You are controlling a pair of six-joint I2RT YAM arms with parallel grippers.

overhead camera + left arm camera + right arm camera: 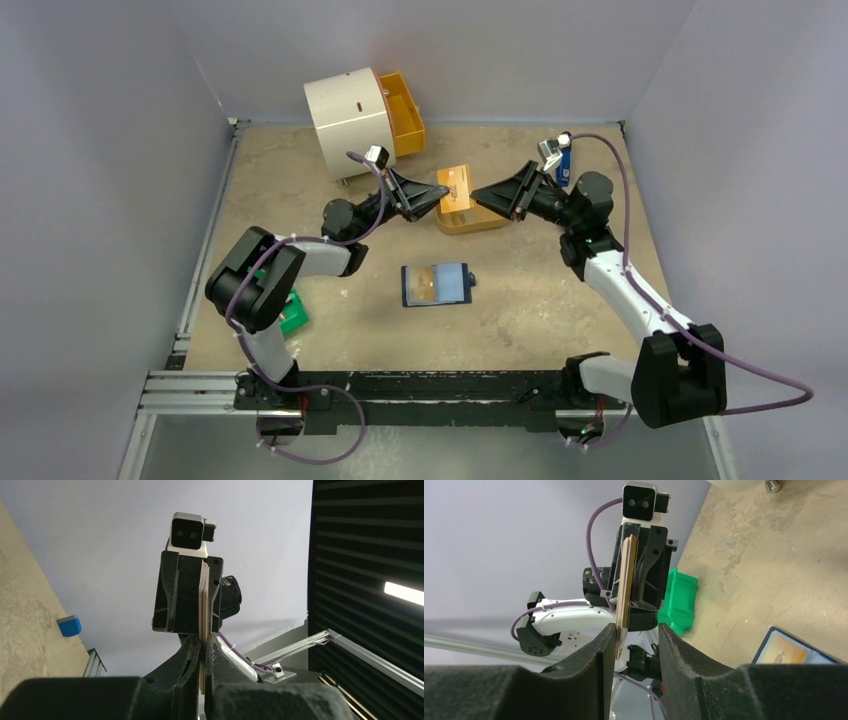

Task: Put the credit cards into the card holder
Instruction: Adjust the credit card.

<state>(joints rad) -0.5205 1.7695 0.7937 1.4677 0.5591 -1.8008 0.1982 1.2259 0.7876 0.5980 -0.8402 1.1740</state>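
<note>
Your counter was a mottled beige slab. Near its middle the card holder lay open and flat, grey-blue inside facing up. Beyond it, toward the far edge, sat the orange oval tray. At the far left stood a white drum with an orange bin touching its right side. A green box rested near left, and a small blue object far right.

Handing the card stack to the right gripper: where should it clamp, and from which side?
Clamp the flat faces of the credit cards at their free end, coming end-on, opposite the left gripper, which is shut on the other end. The stack lies edge-on between the open fingers of the right gripper, close against one finger, so centre before closing.
</note>
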